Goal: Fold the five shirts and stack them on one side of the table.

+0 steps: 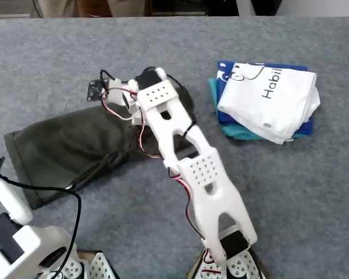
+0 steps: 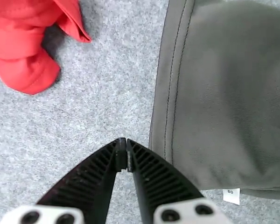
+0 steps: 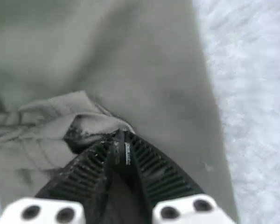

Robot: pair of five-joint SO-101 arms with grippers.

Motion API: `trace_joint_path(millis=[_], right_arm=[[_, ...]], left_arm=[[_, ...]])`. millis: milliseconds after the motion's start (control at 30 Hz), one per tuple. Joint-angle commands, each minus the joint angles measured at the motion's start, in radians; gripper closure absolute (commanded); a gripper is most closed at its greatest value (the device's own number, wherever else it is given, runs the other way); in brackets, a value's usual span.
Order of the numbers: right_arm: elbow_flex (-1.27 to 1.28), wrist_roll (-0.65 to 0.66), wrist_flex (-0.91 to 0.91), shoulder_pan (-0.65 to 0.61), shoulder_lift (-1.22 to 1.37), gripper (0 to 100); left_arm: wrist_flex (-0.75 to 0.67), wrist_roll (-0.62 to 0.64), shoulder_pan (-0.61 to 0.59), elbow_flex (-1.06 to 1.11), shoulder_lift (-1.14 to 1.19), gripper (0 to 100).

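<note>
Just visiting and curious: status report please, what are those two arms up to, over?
Right gripper shut on green shirt. Left gripper shut, empty, beside its hem. Folded stack lies apart. Red shirt crumpled nearby.

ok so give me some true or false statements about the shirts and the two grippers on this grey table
1. The white folded shirt lies on top of the blue folded shirt. True.
2. The left gripper holds the crumpled red shirt. False: it is shut on nothing over the grey felt table, and the red shirt lies apart from it.
3. The right gripper is shut on the dark olive shirt. True.
4. The dark olive shirt lies on the folded stack. False: it lies apart from it on the table.
</note>
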Motion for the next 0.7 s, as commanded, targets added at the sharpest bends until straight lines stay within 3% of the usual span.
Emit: trace_joint_path(millis=[0, 200, 467, 667], right_arm=[[-0.202, -0.021, 0.026, 0.012, 0.076, 99.6], [-0.638, -0.118, 0.247, -0.005, 0.082, 99.6], [-0.544, -0.203, 0.324, 0.073, -0.197, 99.6], [-0.208, -0.21, 0.324, 0.205, -0.403, 99.6]], left_arm=[[-0.003, -0.005, -0.003, -0.031, -0.03, 98], [-0.003, -0.005, 0.0, 0.005, -0.039, 98], [-0.002, -0.009, -0.009, -0.002, -0.041, 98], [0.071, -0.008, -0.032, -0.049, -0.042, 98]])
